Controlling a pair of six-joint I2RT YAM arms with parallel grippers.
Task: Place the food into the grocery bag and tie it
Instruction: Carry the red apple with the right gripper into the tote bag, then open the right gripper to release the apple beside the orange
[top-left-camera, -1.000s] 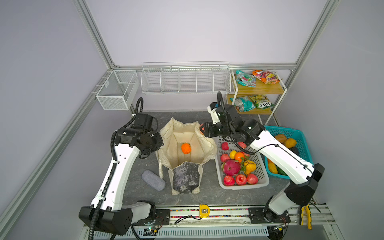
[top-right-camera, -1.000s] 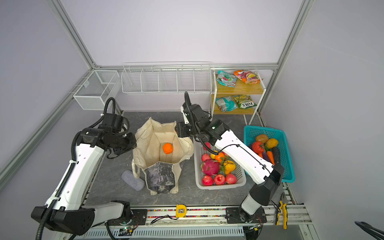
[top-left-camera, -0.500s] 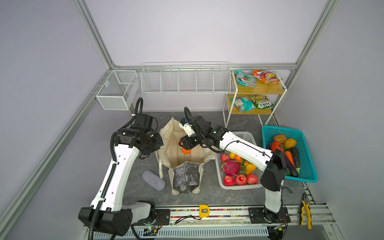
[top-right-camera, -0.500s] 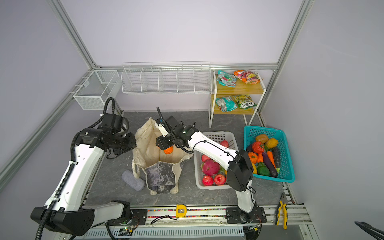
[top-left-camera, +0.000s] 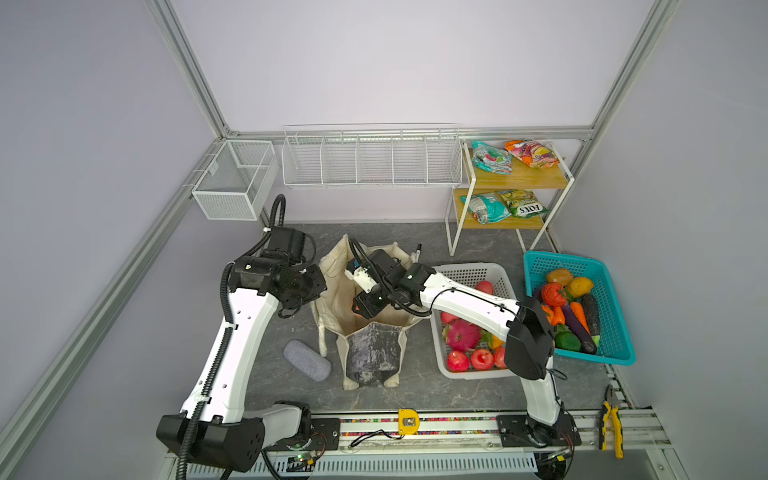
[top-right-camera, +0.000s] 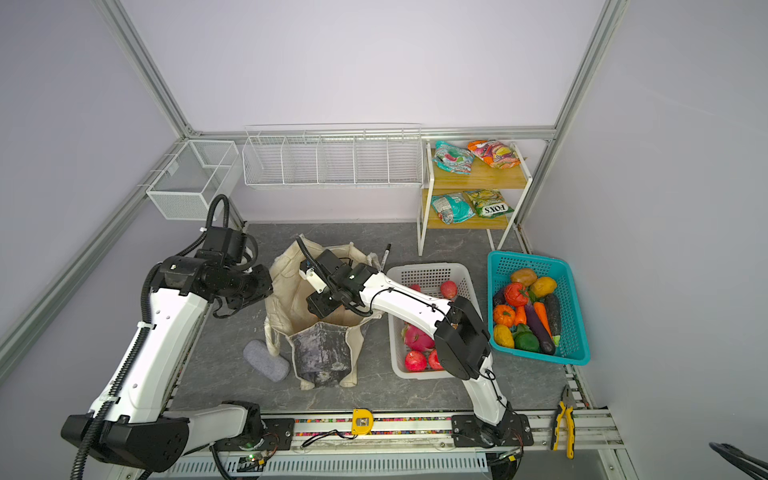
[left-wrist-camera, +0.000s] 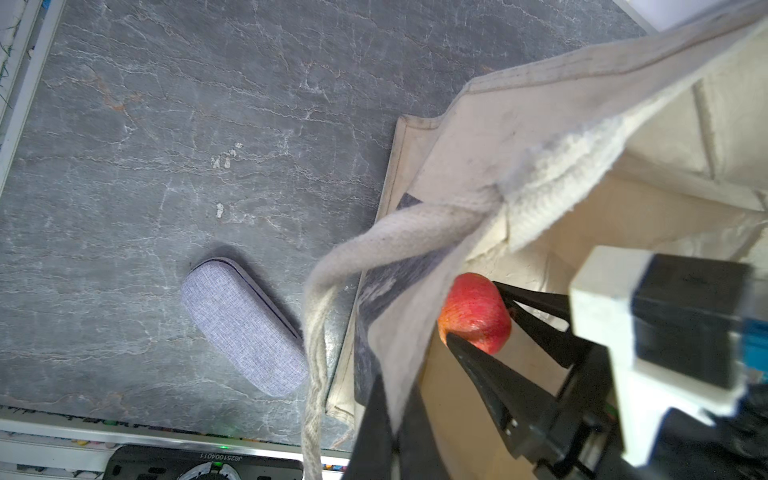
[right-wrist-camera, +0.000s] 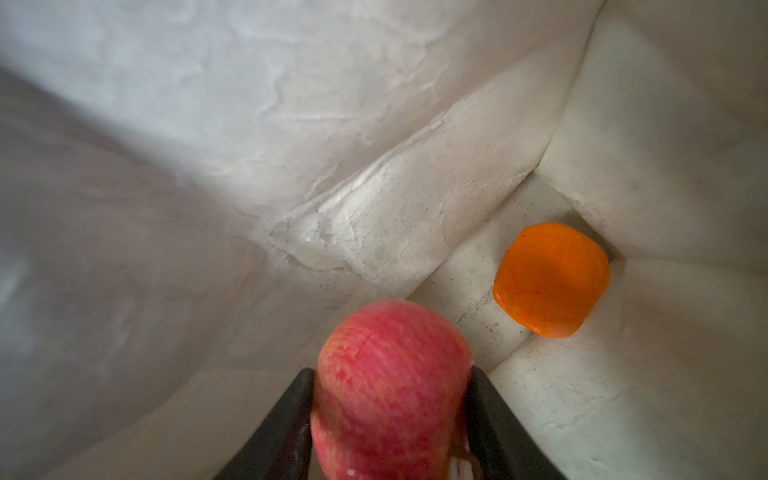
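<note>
The right end effector (left-wrist-camera: 473, 311) gripped 1 red apple (right-wrist-camera: 386, 374) inside the grocery bag (top-left-camera: 332, 299) at mid-frame, over 1 orange (right-wrist-camera: 552, 278); the left end effector (left-wrist-camera: 395, 419) was clamped on its rim.

The canvas tote bag (top-left-camera: 332, 299) is cream with a dark grey marbled panel (top-left-camera: 372, 353). The round fruit (right-wrist-camera: 552, 278) is orange, the apple (right-wrist-camera: 390, 386) red streaked pink. The oval fabric case (left-wrist-camera: 245, 328) is flecked lilac-grey; the tabletop (left-wrist-camera: 166, 124) dark grey, veined white. The plastic mesh basket (top-left-camera: 611, 316) is teal.
</note>
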